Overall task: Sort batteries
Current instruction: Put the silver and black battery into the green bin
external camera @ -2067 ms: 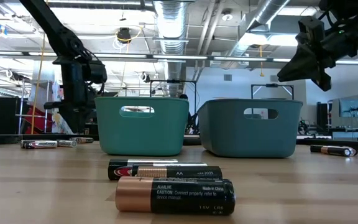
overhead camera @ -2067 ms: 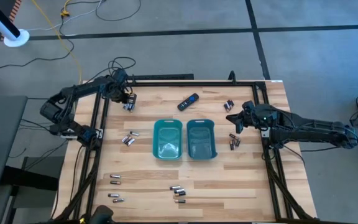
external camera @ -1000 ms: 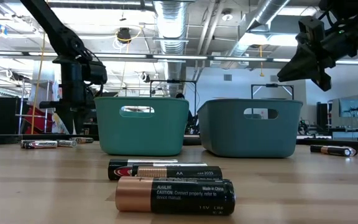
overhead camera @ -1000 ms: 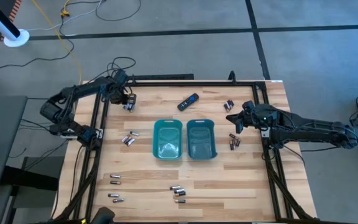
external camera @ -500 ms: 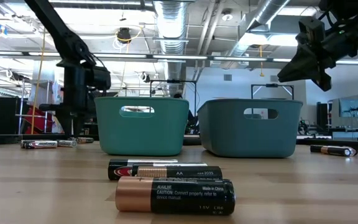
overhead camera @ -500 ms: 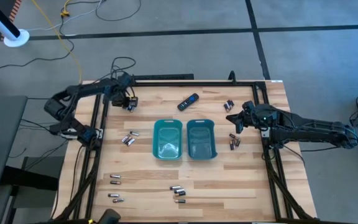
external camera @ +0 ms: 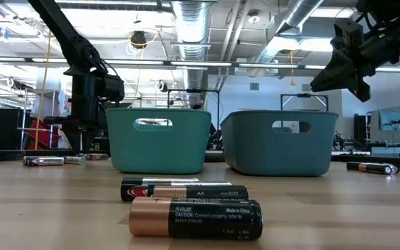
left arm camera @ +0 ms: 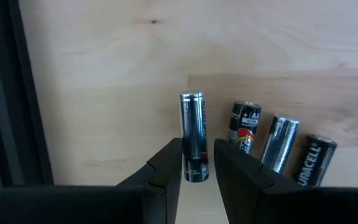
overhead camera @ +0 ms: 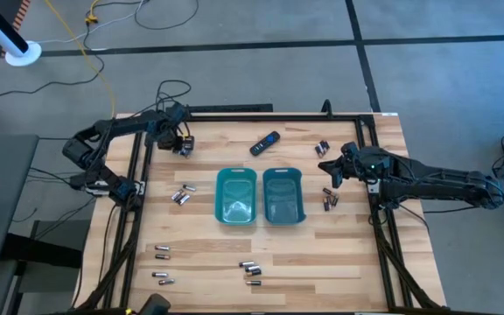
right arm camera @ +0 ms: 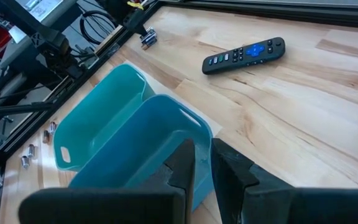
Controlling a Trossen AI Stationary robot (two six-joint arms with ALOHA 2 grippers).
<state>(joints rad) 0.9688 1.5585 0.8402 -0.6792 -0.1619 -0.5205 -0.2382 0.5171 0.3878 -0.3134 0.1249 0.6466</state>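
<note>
At six o'clock on the table, nearest the front edge, loose batteries lie in small clusters: four by the middle, two pairs toward seven o'clock. Further in, another group sits at nine o'clock of the left teal tray, and a group lies at three o'clock of the right teal tray. Both trays look empty from above, so sorting seems barely begun; nearly every cell is still on the wood.

Beyond the trays, the right gripper hangs above the table at about two o'clock, fingers nearly together and holding nothing that shows. A black remote rests at twelve o'clock, with three more batteries to its right.

Farthest back, at ten o'clock, the left gripper is down at a row of four batteries, its narrow jaws still part open around a silvery-grey battery; the other three lie just beside it. It is not lifted yet.
</note>
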